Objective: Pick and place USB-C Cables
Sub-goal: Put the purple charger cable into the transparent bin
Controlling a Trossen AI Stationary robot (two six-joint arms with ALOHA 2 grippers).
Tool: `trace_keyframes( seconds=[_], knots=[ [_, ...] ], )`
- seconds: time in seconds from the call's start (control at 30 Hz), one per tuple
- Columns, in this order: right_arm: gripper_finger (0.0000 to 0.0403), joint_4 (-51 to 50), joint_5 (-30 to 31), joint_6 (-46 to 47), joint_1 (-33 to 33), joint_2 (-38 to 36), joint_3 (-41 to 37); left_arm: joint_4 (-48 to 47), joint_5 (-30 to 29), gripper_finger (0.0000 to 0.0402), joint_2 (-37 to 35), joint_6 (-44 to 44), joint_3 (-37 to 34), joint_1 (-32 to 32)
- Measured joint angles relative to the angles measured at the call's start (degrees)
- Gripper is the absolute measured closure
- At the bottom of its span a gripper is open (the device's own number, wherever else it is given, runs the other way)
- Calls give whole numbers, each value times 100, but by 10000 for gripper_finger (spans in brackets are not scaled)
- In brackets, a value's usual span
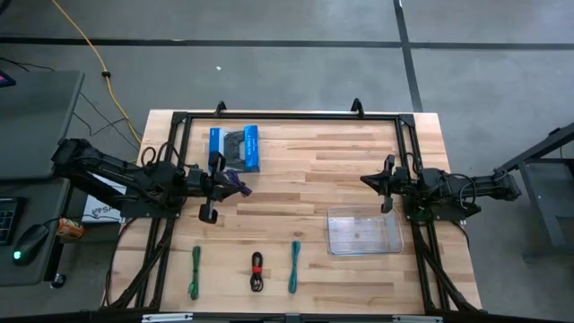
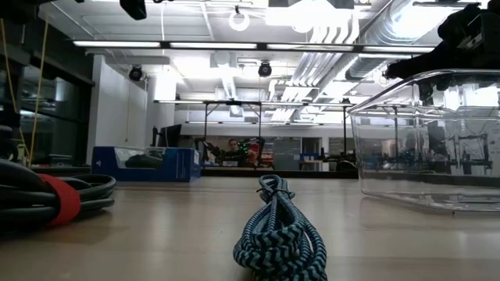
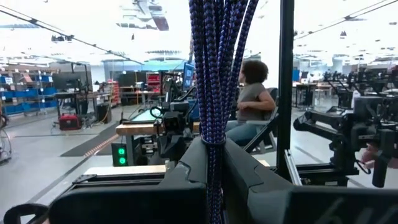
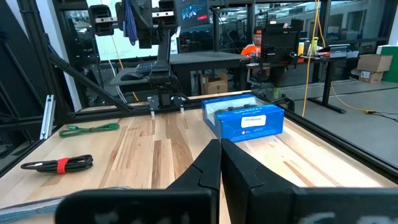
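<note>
My left gripper (image 1: 226,185) is over the table's left half, raised, and shut on the purple cable bundle (image 1: 239,187). The green bundle (image 1: 195,271), the black bundle with a red band (image 1: 257,272) and the teal bundle (image 1: 294,267) lie flat in a row near the table's near edge. My right gripper (image 1: 366,180) hovers shut over the table's right half, just beyond the clear container (image 1: 363,231), and touches nothing. My left gripper pinches the purple bundle (image 3: 214,146) between its two fingers (image 3: 186,168), several strands together. The fingers lie level and point toward the table's right. The bundle is lifted clear of the table; in the right wrist view the purple bundle (image 4: 130,25) hangs below the gripper.
A blue box (image 1: 235,148) picturing a black gamepad lies at the table's far left. The clear container stands on the right, near side. A black frame runs around the table's edges. A yellow cord (image 1: 99,63) runs over the floor beyond. People sit in the room behind.
</note>
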Motion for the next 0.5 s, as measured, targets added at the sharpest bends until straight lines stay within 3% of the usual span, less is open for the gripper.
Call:
trace_keyframes(
  seconds=[0.13, 0.33, 0.5],
  knots=[
    [402, 45, 0, 74, 1, 0, 0, -4, -1, 402, 0, -49, 0, 0],
    [402, 110, -44, 1016, 1, 0, 0, -12, -2, 401, 0, -38, -2, 0],
    [402, 713, -85, 1146, -1, 36, 0, -225, -2, 401, 3, -441, -2, 0]
  ],
)
